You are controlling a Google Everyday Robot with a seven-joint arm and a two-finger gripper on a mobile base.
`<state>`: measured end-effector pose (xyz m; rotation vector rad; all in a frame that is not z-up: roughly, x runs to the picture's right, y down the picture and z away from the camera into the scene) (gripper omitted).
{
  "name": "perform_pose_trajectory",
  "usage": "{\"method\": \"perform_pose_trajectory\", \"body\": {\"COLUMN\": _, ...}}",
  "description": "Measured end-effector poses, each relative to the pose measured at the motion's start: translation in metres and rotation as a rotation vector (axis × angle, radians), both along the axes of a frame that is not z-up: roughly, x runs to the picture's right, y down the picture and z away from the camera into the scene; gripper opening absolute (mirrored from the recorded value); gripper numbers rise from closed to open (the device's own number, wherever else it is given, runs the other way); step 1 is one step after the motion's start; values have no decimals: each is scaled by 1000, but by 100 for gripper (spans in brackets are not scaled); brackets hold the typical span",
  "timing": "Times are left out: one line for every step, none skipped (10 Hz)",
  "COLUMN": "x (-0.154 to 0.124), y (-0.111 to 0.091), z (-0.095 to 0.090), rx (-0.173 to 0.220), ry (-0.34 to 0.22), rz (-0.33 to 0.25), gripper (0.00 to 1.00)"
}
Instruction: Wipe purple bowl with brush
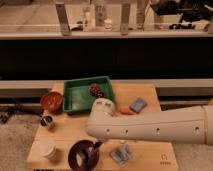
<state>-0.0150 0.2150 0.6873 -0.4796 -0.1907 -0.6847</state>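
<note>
My gripper (pixel 96 146) is at the right rim of the one purple bowl (pixel 75 150), front-left on the table (pixel 65 132). It's clenched on the one brush (pixel 82 157), whitish head down inside the bowl. Also on the table: one red-brown bowl (pixel 51 100), one green tray (pixel 77 97), one white cup (pixel 49 149), two blue pads (pixel 137 105).

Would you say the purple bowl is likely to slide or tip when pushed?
Glossy purple bowl on the wooden table: probably slides easily. Wide and low, so tipping seems unlikely. The gripper is over its rim; pressing there might rock it.

no legible txt, labels or nos.
</note>
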Motion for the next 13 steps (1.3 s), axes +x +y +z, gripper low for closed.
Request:
{"method": "perform_pose_trajectory", "body": {"x": -1, "y": 3, "z": -3, "rx": -6, "ry": -1, "rz": -3, "gripper": 0}}
{"method": "perform_pose_trajectory", "body": {"x": -1, "y": 6, "z": -5, "rx": -7, "ry": 0, "rz": -6, "gripper": 0}}
{"method": "perform_pose_trajectory", "body": {"x": 6, "y": 14, "z": -12, "rx": -19, "ry": 18, "rz": -2, "gripper": 0}}
{"method": "perform_pose_trajectory", "body": {"x": 11, "y": 14, "z": -15, "rx": -19, "ry": 30, "rz": 4, "gripper": 0}}
{"method": "perform_pose_trajectory", "body": {"x": 16, "y": 14, "z": -16, "rx": -16, "ry": 41, "rz": 9, "gripper": 0}}
{"method": "perform_pose_trajectory", "body": {"x": 20, "y": 11, "z": -15, "rx": -10, "ry": 50, "rz": 11, "gripper": 0}}
{"method": "perform_pose_trajectory", "body": {"x": 22, "y": 7, "z": -11, "rx": -4, "ry": 54, "rz": 14, "gripper": 0}}
{"method": "perform_pose_trajectory", "body": {"x": 22, "y": 3, "z": -7, "rx": 0, "ry": 59, "rz": 9, "gripper": 0}}
{"method": "perform_pose_trajectory", "body": {"x": 22, "y": -1, "z": -2, "rx": 3, "ry": 61, "rz": 6, "gripper": 0}}
{"method": "perform_pose_trajectory", "body": {"x": 21, "y": -5, "z": 8, "rx": 4, "ry": 65, "rz": -3, "gripper": 0}}
{"method": "perform_pose_trajectory", "body": {"x": 22, "y": -7, "z": 13, "rx": 6, "ry": 69, "rz": -5, "gripper": 0}}
{"method": "perform_pose_trajectory", "body": {"x": 23, "y": -10, "z": 17, "rx": 11, "ry": 70, "rz": -6, "gripper": 0}}
{"method": "perform_pose_trajectory", "body": {"x": 20, "y": -16, "z": 21, "rx": 20, "ry": 64, "rz": -12, "gripper": 0}}
